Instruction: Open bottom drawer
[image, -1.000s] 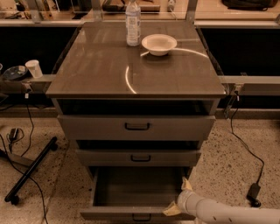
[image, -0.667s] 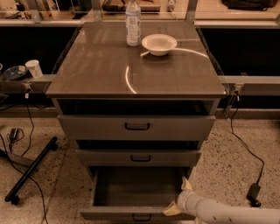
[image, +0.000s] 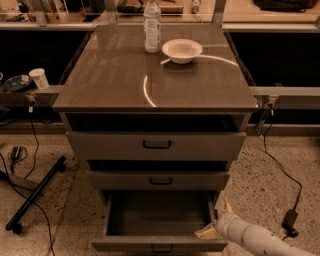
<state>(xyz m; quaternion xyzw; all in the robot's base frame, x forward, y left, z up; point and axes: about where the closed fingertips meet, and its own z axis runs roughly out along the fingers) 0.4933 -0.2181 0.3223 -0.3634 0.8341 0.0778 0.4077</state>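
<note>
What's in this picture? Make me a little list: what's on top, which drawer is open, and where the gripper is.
on top of cabinet: bottle, bowl
open drawer: bottom drawer, pulled out, looks empty
gripper: open, by the bottom drawer's right front corner
drawer handle: not held

A bottle (image: 152, 24) stands upright near the back edge of the cabinet top (image: 110, 85), with a white bowl (image: 182, 50) just right of it. Off the left edge, a paper cup (image: 38, 78) sits on a rail. The top drawer (image: 115, 145) and middle drawer (image: 120, 180) are slightly ajar. A black stand leg (image: 35, 193) and a cable (image: 280, 170) lie on the speckled floor. The gripper (image: 215, 220), fingers apart, is low by the cabinet's front right corner.
</note>
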